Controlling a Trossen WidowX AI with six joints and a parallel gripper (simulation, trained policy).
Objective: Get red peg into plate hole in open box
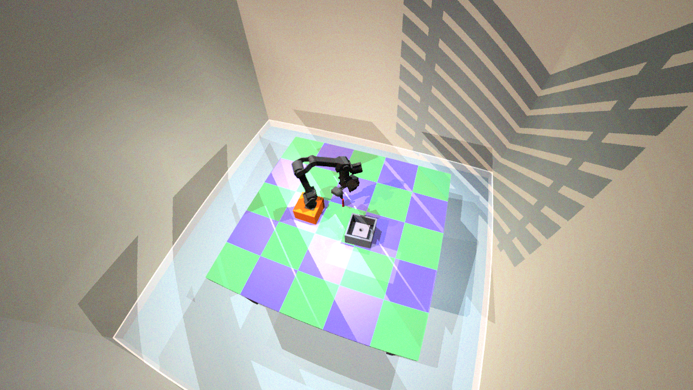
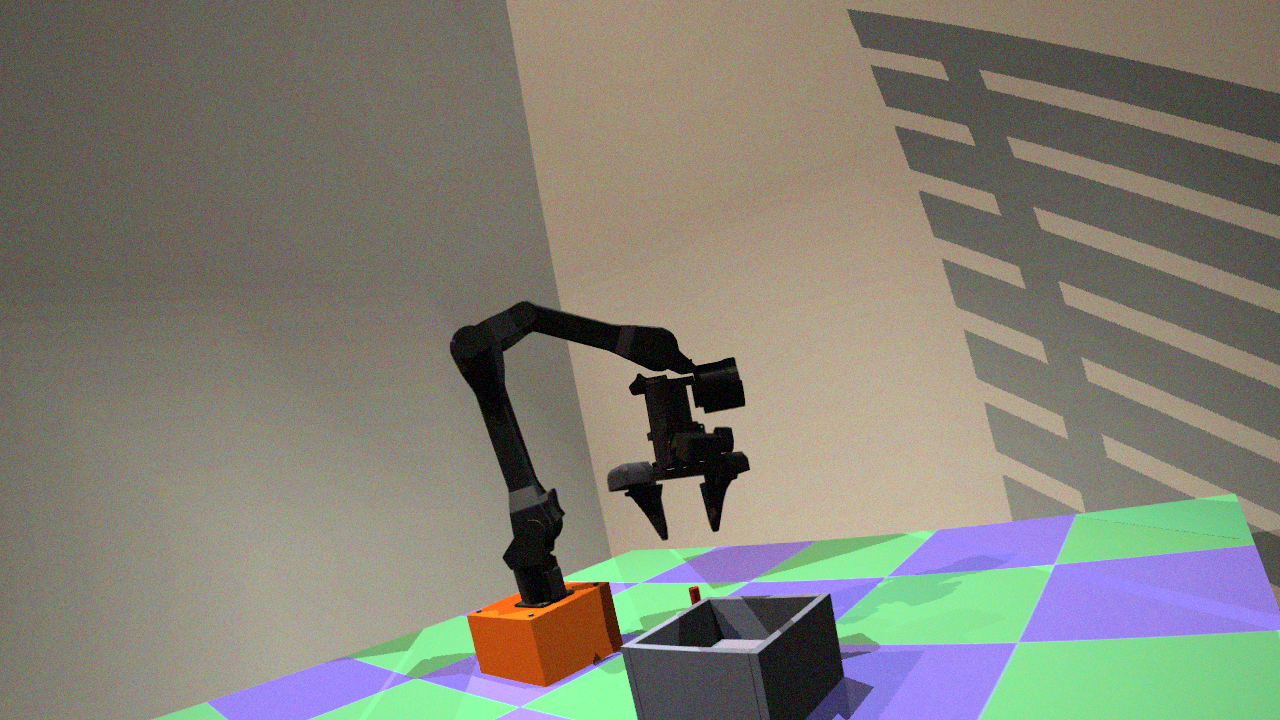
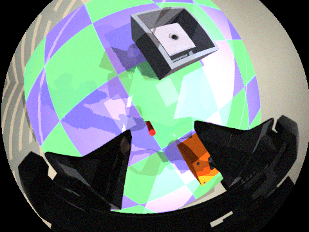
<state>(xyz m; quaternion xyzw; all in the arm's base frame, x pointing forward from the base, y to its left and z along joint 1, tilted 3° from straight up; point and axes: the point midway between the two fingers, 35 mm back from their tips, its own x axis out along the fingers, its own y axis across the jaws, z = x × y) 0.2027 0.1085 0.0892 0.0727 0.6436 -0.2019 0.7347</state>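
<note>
The red peg (image 1: 342,202) (image 2: 694,594) (image 3: 150,128) stands upright on the checkered table, between the arm's base and the open box; in the exterior view its lower part is hidden behind the box rim. The grey box (image 1: 359,240) (image 2: 698,689) (image 3: 148,53) holds a pale plate (image 1: 356,227) (image 2: 738,643) (image 3: 180,46) at its bottom, with a dark round hole (image 3: 174,37) in it. My gripper (image 2: 690,534) (image 3: 163,129) is open and empty. It points down and hangs above the peg, whose top shows between the fingertips in the wrist view, nearer the left one.
The arm stands on an orange base block (image 1: 307,214) (image 2: 537,644) (image 3: 196,151), on the side of the peg away from the box. The box walls rise around the plate. Shadows and bright light patches cross the green and purple table (image 1: 309,300).
</note>
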